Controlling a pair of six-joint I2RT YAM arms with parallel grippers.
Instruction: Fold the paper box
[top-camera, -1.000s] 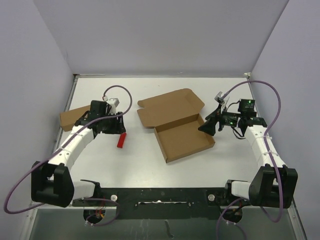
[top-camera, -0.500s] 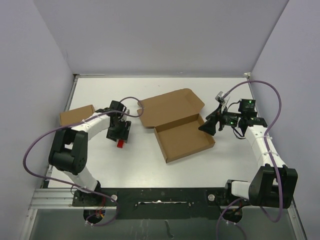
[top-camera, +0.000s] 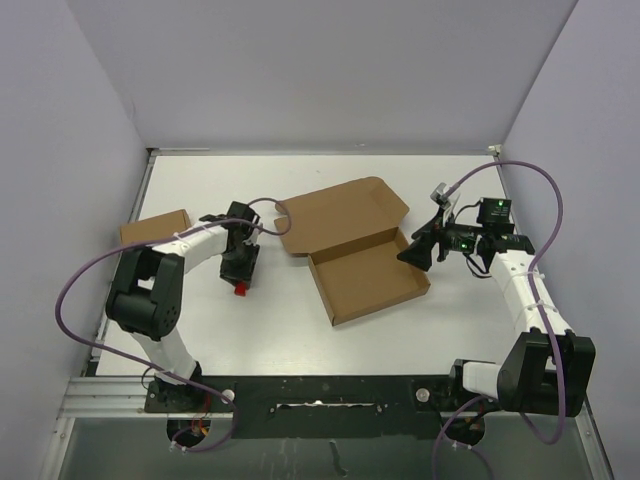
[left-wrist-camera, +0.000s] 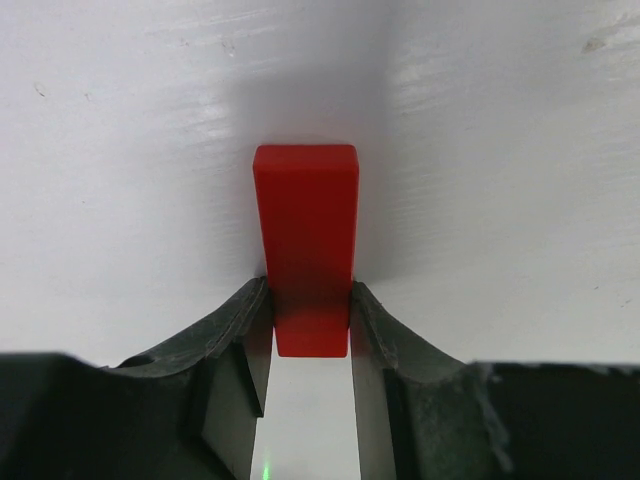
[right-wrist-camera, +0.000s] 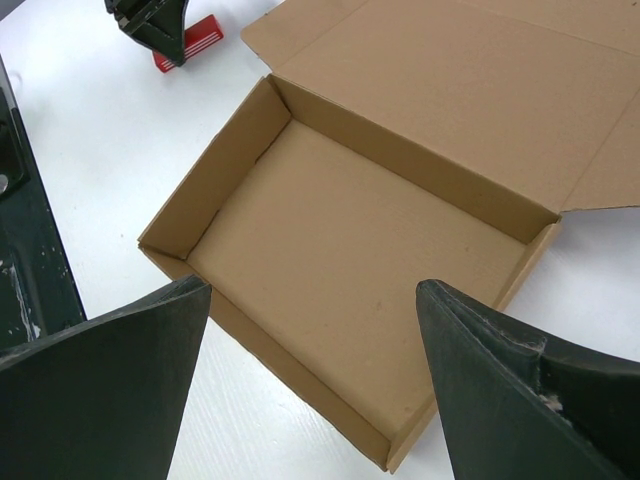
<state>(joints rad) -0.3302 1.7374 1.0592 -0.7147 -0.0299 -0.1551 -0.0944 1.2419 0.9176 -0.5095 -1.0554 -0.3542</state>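
Note:
The paper box (top-camera: 366, 278) lies open at the table's middle, its tray walls upright and its lid (top-camera: 340, 215) flat toward the back. In the right wrist view the box (right-wrist-camera: 370, 230) fills the frame. My right gripper (top-camera: 412, 252) is open and empty, above the tray's right end; its midpoint in its own view (right-wrist-camera: 312, 288) is over the tray floor. My left gripper (top-camera: 240, 276) points down at the table left of the box, its fingers closed against both sides of the small red block (left-wrist-camera: 305, 240), which also shows in the top view (top-camera: 240, 290).
A smaller brown cardboard box (top-camera: 153, 230) lies at the far left edge. The dark base rail (top-camera: 320, 390) runs along the near edge. Walls enclose the table on the left, back and right. The red block also shows in the right wrist view (right-wrist-camera: 190, 42).
My left arm has swung in and its gripper has come down over the red block, which has stayed in place. The right arm and the box have not moved.

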